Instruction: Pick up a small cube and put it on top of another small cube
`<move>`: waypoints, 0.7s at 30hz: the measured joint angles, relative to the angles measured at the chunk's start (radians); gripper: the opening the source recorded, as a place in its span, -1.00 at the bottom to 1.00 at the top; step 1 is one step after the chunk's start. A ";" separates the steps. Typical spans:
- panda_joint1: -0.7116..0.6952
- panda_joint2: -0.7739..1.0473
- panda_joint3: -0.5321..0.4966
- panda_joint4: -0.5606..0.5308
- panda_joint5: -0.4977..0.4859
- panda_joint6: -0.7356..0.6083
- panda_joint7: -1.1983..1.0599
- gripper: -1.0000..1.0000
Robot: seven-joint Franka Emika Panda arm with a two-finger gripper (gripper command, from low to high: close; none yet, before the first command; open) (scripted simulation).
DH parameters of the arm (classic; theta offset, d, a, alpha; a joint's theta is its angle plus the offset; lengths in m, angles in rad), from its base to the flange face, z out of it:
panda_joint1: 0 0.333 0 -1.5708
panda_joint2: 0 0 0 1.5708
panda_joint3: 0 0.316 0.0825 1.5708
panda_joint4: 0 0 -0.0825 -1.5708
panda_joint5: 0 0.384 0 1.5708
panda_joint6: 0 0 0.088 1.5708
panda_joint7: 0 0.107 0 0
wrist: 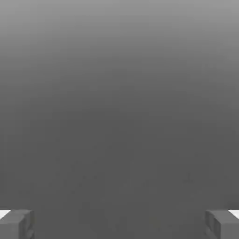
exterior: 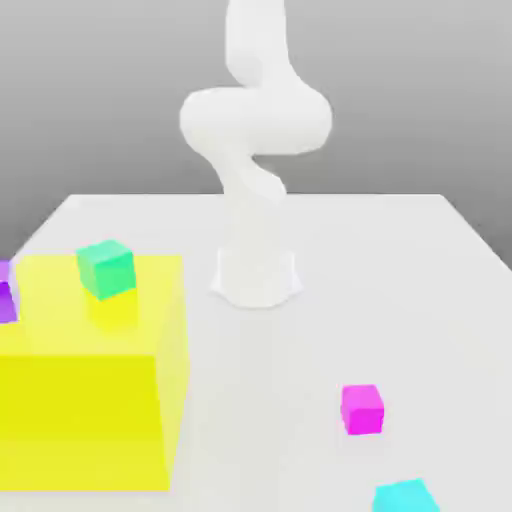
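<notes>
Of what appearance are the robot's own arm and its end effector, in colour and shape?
The arm is plain white, with smooth, rounded, tube-like segments. The end effector has two grey, blocky fingers with darker grey facets on their inner sides and small white patches near their outer edges.

1 magenta cube (exterior: 362, 410): flat on table (exterior: 300, 360) | 1 green cube (exterior: 107, 270): atop yellow block (exterior: 85, 400), flat but turned at an angle

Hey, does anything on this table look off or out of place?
Nothing looks damaged or spilled. The green cube sits flat on the yellow block, only turned at an angle, and the magenta cube sits flat on the table.
</notes>
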 joint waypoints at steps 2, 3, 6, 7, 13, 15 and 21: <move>-0.004 0.081 0.038 -0.044 -0.012 0.051 0.035 0.00; -0.005 0.120 0.055 -0.065 -0.018 0.074 0.051 0.00; -0.006 0.231 0.102 -0.125 -0.036 0.143 0.100 0.00; -0.006 0.267 0.117 -0.145 -0.042 0.166 0.116 0.00; 0.004 0.486 0.196 -0.264 -0.078 0.302 0.212 0.00; 0.013 0.559 0.217 -0.304 -0.087 0.347 0.241 0.00; 0.074 0.769 0.257 -0.417 -0.076 0.485 0.301 0.00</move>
